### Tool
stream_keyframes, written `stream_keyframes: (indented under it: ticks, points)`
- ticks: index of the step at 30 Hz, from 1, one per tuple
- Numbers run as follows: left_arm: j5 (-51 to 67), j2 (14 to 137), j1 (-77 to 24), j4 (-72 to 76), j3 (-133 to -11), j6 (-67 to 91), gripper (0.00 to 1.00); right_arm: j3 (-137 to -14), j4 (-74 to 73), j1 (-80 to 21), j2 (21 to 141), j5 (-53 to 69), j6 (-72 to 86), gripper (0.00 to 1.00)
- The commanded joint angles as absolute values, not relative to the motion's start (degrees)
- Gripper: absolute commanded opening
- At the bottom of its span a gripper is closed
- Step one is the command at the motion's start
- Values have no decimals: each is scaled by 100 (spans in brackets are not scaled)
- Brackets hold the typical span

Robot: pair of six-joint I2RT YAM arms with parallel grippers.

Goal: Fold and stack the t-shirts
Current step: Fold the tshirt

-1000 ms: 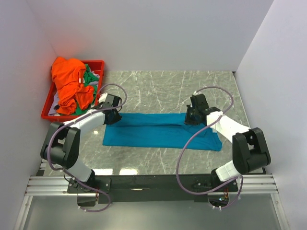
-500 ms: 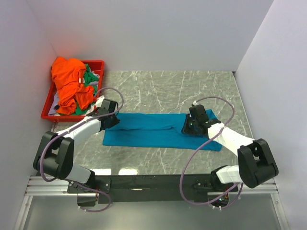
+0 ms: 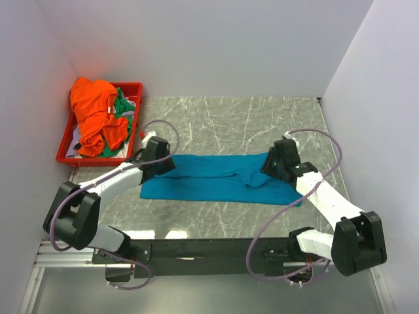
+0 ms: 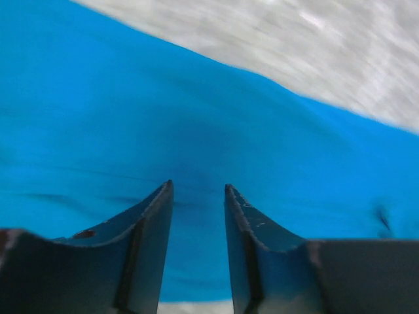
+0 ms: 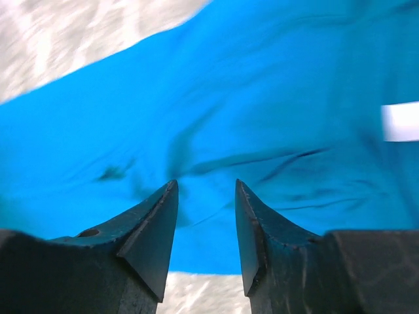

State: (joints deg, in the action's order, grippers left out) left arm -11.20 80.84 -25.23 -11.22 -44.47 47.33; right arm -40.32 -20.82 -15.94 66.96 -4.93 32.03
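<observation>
Teal-blue t-shirt (image 3: 219,178) flat on the grey marble table (image 3: 229,118), folded to a long band across the middle of the top view, rumpled toward its right end. Seen only from above: whole outline of that band, plus orange t-shirt (image 3: 95,114) and green t-shirt (image 3: 123,108) heaped together in the red tray (image 3: 91,159) at upper left, well apart from the blue one. Left gripper (image 3: 159,159) low over the band's left end, right gripper (image 3: 278,160) over its right end (jaw state unreadable from this height). Shown only by the wrist cameras: left gripper (image 4: 198,188) with fingers parted, blue cloth (image 4: 196,131) visible through the gap and nothing pinched; right gripper (image 5: 207,184) likewise spread and empty above creased cloth (image 5: 229,98). Blurred white patch (image 5: 399,121) at the right edge of the right wrist view, too vague to name.
</observation>
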Motion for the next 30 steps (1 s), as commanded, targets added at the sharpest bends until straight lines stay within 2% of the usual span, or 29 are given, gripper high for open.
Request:
stream_keyframes:
  ticks: [1, 6, 17, 26, 30]
  points:
    - [-861, 8041, -3198, -747, -4912, 4509, 44, -4245, -2294, -1056, 6872, -599, 3050, 48]
    - [-1072, 8568, -4428, -773, -5553, 4368, 56, -4105, -2268, -309, 6917, -273, 3076, 49]
    - [-1564, 10396, -5958, -1151, -7241, 4210, 67, -4008, -2083, 492, 7136, 509, 3190, 52]
    - [-1714, 11293, -6302, -1485, -8226, 4210, 66, -3920, -1732, 826, 7593, 1107, 3252, 52]
    - [-1775, 11522, -6328, -1555, -8454, 4245, 63, -3937, -1635, 870, 7830, 1239, 3278, 48]
